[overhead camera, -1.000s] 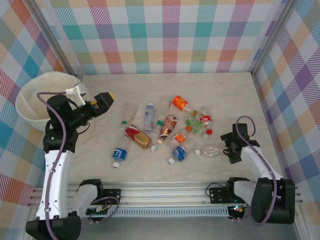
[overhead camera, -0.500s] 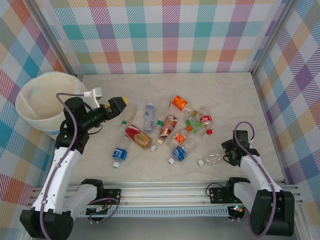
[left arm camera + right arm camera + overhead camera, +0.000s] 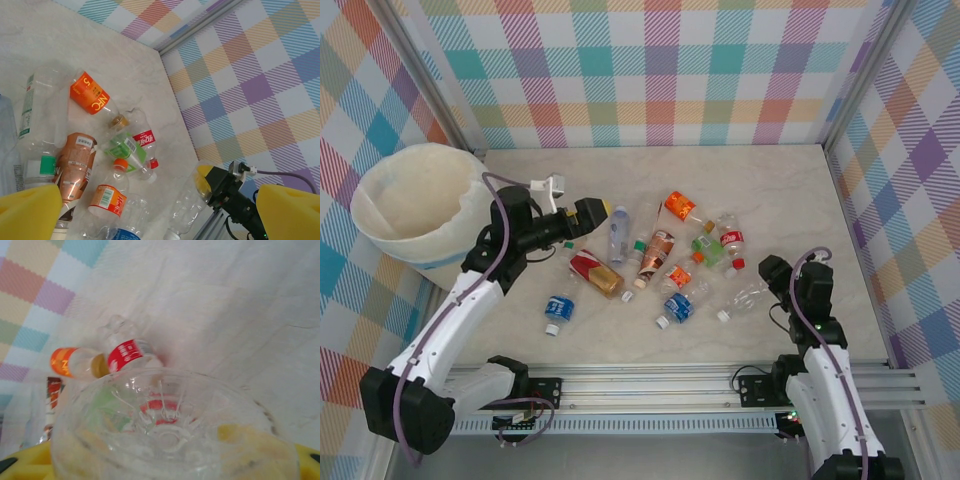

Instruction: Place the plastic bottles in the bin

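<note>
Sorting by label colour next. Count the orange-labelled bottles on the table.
2. The far orange-labelled bottle lies at the pile's far edge; the near orange-labelled bottle lies mid-pile, just beyond a blue-labelled bottle. Labels facing down could hide more.

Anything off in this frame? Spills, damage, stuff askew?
No spill. The small clear plastic bottles lie on their sides in a loose heap mid-table, none upright. The large round white soft-sided bin at far left has a sagging, uneven rim. One clear unlabelled bottle sits between the jaws of the right gripper.
</note>
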